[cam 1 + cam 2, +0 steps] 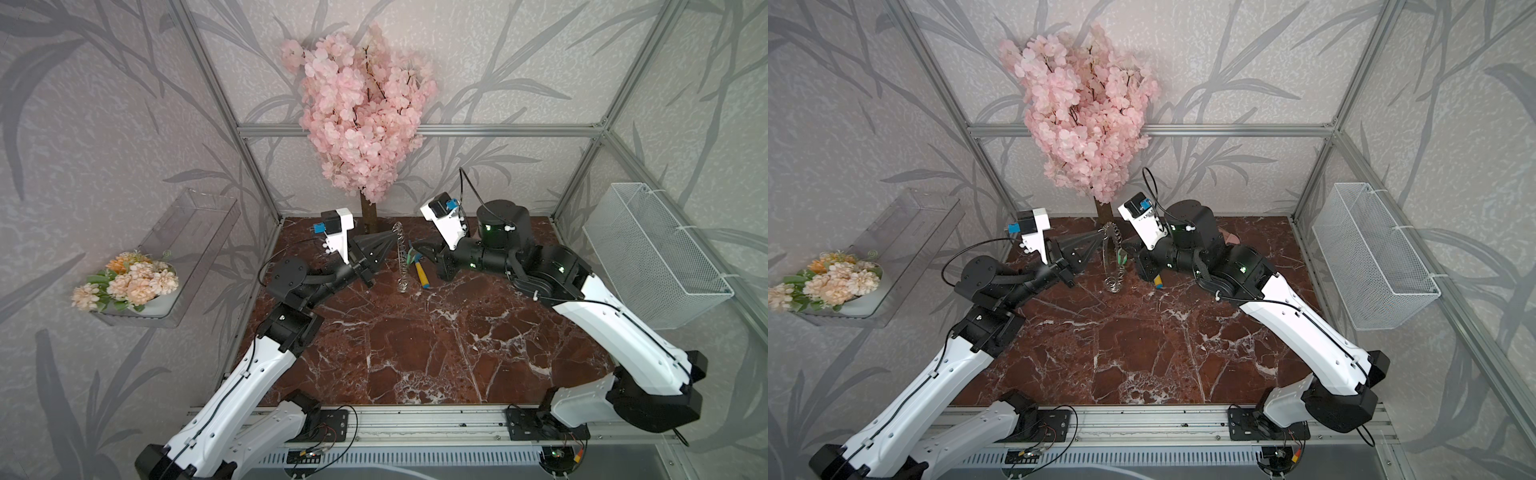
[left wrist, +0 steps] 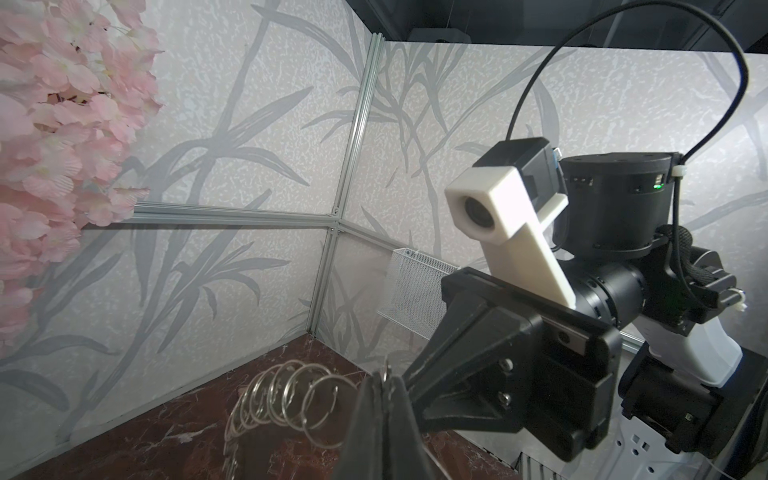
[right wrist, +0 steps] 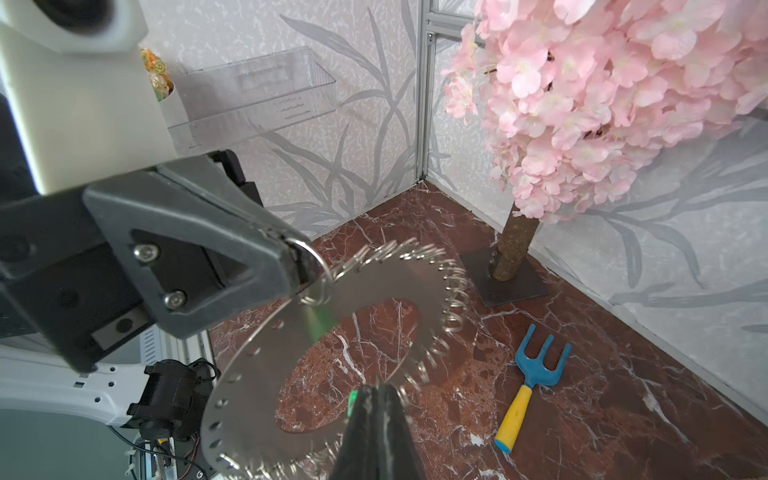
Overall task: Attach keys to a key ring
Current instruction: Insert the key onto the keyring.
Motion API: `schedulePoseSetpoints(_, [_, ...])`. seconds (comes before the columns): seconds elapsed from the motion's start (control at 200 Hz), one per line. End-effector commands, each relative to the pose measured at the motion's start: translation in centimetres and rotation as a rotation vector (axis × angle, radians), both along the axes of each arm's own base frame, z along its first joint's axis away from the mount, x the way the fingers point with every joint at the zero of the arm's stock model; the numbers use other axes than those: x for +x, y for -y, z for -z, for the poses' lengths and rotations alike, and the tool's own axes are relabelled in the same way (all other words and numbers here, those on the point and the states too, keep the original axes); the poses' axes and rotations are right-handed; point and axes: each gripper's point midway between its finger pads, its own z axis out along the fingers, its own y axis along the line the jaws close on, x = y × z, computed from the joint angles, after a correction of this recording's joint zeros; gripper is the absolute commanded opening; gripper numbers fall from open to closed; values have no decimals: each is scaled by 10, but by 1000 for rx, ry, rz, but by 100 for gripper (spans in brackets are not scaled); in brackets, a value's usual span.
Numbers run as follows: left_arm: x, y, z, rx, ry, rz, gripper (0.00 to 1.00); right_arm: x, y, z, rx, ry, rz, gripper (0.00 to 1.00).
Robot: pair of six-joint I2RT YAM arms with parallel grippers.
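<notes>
Fingers of left gripper clamped shut on one split ring of key ring, disc standing on edge between both tips. Right gripper closed on key, green tag showing beside its fingertips.

One key ring, one green-tagged key, one toy fork, one pink blossom tree, one wire basket, one clear shelf, one peach flower bunch.

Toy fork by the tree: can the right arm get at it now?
Probably not yet: the toy fork lies unobstructed, but the right gripper is shut on the key beside the key ring.
</notes>
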Motion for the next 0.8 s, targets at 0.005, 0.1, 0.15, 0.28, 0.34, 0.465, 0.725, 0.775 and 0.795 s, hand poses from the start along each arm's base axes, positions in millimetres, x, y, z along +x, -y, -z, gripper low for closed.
schedulePoseSetpoints(0.005, [-5,-5,-19,35,117,-52,0,-4,1,-32,83,53,-17,0])
schedulePoseSetpoints(0.1, [-1,-7,-17,61,135,-102,0,-2,-3,-35,97,48,-21,0])
schedulePoseSetpoints(0.15, [1,-8,-17,72,154,-139,0,-1,-5,-37,104,48,-24,0])
schedulePoseSetpoints(0.28, [2,-14,-18,102,213,-242,0,5,-7,-39,135,35,-16,0])
schedulePoseSetpoints(0.34, [2,-16,-19,113,236,-281,0,8,-6,-41,158,8,-19,0])
schedulePoseSetpoints(0.465, [1,-15,-18,134,271,-324,0,14,-5,-41,196,-30,-27,0])
schedulePoseSetpoints(0.725, [3,-7,-11,175,296,-348,0,8,-10,-44,231,-45,-89,0])
schedulePoseSetpoints(0.775, [3,-7,-11,177,301,-353,0,6,-12,-43,231,-53,-108,0])
schedulePoseSetpoints(0.795, [4,-7,-10,177,300,-355,0,5,-13,-43,230,-55,-113,0])
